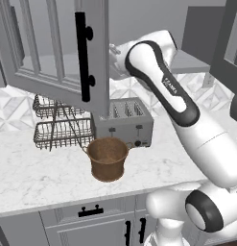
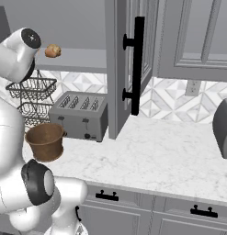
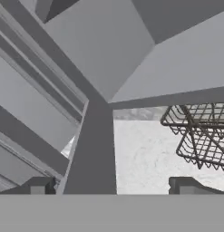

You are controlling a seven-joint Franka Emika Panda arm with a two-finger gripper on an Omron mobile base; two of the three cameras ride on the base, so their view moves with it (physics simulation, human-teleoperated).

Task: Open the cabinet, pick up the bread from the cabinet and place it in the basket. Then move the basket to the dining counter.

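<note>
Risk first — I've got the jaws [image 3: 111, 186] spread wide and empty, up by the open cabinet [image 1: 53, 53], its door edge running right between the fingertips. If I swing toward the bread [image 2: 53, 50] carelessly, I judge the wrist could clip that door or the shelf lip. Bread sits on the cabinet shelf, far left in the right base view. Basket [image 1: 107, 158] waits on the table below, just in front of the toaster [image 1: 127, 122]; wire rack [image 1: 60, 126] stands left — a dropped bread could land there instead.
</note>
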